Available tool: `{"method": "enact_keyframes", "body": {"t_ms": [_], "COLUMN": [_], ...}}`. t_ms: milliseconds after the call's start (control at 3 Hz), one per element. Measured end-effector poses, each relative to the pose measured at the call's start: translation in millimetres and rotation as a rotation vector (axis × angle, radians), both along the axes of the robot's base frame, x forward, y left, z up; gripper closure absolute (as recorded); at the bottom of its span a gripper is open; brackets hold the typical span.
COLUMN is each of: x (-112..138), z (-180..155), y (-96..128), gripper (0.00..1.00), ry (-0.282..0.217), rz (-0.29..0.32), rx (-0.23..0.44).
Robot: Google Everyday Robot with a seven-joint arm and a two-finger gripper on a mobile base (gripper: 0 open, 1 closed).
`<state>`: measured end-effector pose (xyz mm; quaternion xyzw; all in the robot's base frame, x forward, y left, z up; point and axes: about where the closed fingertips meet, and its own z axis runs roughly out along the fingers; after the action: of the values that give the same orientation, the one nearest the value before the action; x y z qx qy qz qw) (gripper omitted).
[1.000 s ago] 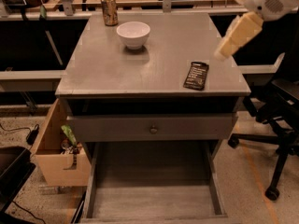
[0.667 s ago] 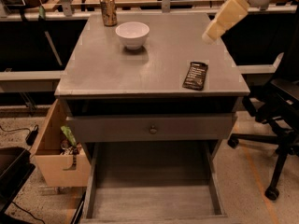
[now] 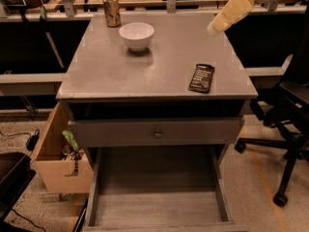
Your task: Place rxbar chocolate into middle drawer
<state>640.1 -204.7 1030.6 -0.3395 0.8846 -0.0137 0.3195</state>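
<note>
Lying flat on the cabinet top (image 3: pixel 145 74), right of the bowl (image 3: pixel 136 35) and nearer the front: chocolate bar (image 3: pixel 201 78). Hanging high, right of the bowl: gripper (image 3: pixel 214 30), empty; whether open or closed cannot be told. Pulled out far below the bowl: middle drawer (image 3: pixel 154 209). Lower left of the bowl: wooden box (image 3: pixel 60 174) holding green-tipped clutter.

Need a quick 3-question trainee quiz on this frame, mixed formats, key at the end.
1. True or false: the rxbar chocolate already lies in the middle drawer.
2. Where is the hand? A) clamped on the bar. B) Raised over the far right part of the tabletop, apart from the bar. C) Down inside the drawer.
3. Fill in: behind and left of the white bowl stands a gold drink ___.
Key: 1 false, it lies on the tabletop near the right edge; 2 B; 3 can.
</note>
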Motion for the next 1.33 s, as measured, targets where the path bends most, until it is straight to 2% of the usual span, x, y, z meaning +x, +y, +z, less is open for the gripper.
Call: {"method": "enact_keyframes", "body": {"t_ms": [333,667,1000,1333], "x": [9,27,39,38], "z": [-9,-26,-39,-49], "y": [3,1,8,15], "gripper": [0.00,0.00,0.00,0.00], "ry": [0.020,0.091,0.186,0.236], "rz": [-0.011,-0.098,-0.277,-0.432], "rx": [0.019,-0.011,-0.047,0.018]}}
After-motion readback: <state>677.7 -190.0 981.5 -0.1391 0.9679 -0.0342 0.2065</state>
